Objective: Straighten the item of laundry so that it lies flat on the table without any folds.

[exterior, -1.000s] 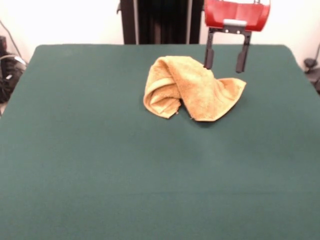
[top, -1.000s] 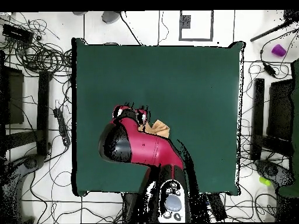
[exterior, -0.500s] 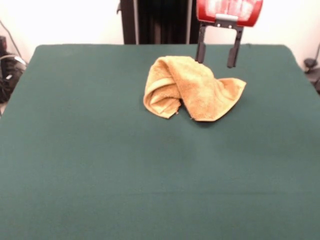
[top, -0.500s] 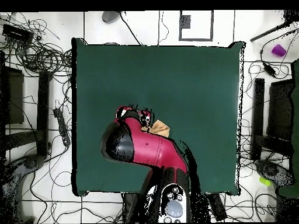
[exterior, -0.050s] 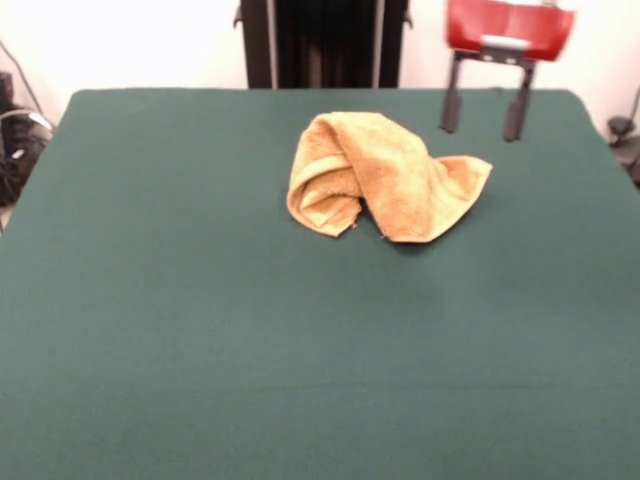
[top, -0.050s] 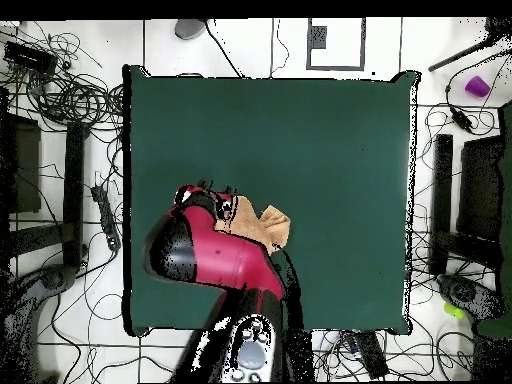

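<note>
A golden-orange towel (exterior, -0.050s: pixel 385 178) lies bunched and folded over itself on the dark green counter (exterior, -0.050s: pixel 200 330), towards its far side, with one corner sticking out to the picture's right. The red-bodied claw (exterior, -0.050s: pixel 482 121) hangs above the counter, beside that corner and clear of the cloth, its two dark fingers (exterior, -0.050s: pixel 451 108) parted, empty.

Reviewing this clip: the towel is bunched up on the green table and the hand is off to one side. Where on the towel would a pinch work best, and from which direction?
Probably the pointed corner of the towel sticking out toward the open hand. It looks thin and free on the table, unlike the thick rolled fold at the other end. Come straight down on it, then pull outward.
</note>
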Available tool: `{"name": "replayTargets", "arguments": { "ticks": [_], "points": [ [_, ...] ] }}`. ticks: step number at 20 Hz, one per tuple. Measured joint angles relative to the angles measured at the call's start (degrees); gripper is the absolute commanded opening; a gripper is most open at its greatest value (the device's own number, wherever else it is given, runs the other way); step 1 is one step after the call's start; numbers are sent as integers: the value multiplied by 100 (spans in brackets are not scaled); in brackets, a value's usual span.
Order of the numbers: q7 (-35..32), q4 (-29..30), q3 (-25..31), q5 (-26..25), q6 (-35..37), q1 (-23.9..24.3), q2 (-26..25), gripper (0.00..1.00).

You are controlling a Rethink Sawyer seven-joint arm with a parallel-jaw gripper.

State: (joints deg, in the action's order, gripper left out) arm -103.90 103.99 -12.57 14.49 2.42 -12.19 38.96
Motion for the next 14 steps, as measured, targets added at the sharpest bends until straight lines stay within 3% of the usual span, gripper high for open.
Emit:
{"name": "replayTargets", "arguments": {
  "ticks": [6,14],
  "points": [
    [-164,-3,-14,369,-249,-459,-324,100],
    [-167,-1,-7,448,-276,-317,-969,100]
  ]
}}
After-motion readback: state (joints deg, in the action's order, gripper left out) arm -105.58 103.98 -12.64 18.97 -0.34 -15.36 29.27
